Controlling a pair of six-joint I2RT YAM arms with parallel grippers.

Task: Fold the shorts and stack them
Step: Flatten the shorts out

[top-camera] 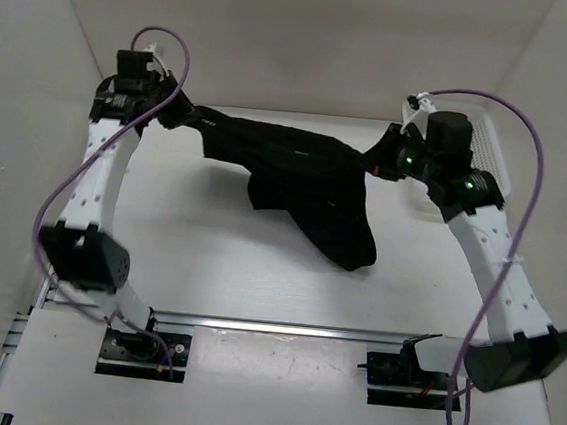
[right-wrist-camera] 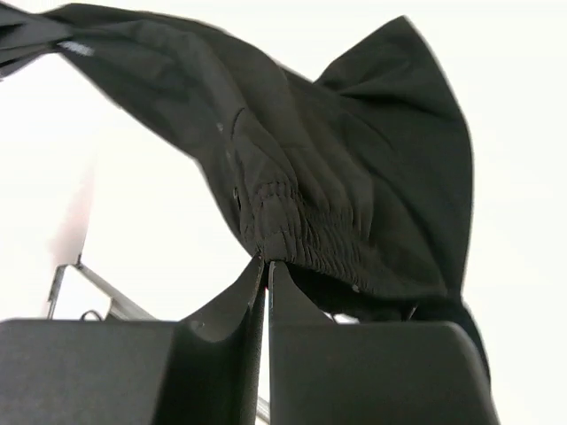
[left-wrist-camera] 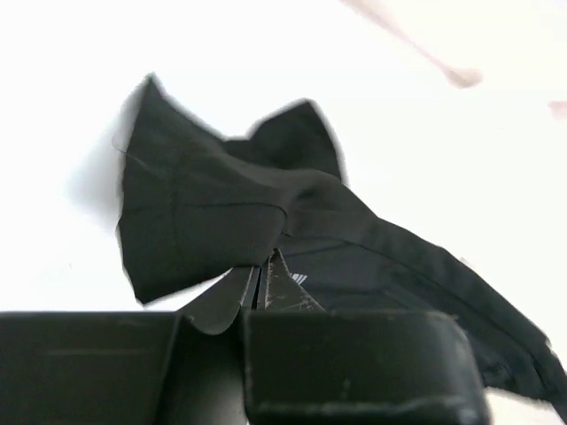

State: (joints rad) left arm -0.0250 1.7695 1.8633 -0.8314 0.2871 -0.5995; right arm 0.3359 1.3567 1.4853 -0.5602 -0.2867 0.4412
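— Where did we find the shorts (top-camera: pixel 307 180)?
— Strung between our two arms over the table (top-camera: pixel 208 266), with one leg hanging toward the near right. We could not tell whether it touched the tabletop.
— And our left gripper (left-wrist-camera: pixel 263 271)?
— Its jaws were pinched tight on a bunched edge of the black cloth.
— Our right gripper (right-wrist-camera: pixel 266 266)?
— Closed too, nipping the gathered waistband. The white basket (top-camera: pixel 495 143) stood just behind that arm.

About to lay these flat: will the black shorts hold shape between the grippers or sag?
Probably floppy: the shorts droop low between the left gripper and right gripper. Likely light: small pinches carry them. The gathered waistband may bunch.
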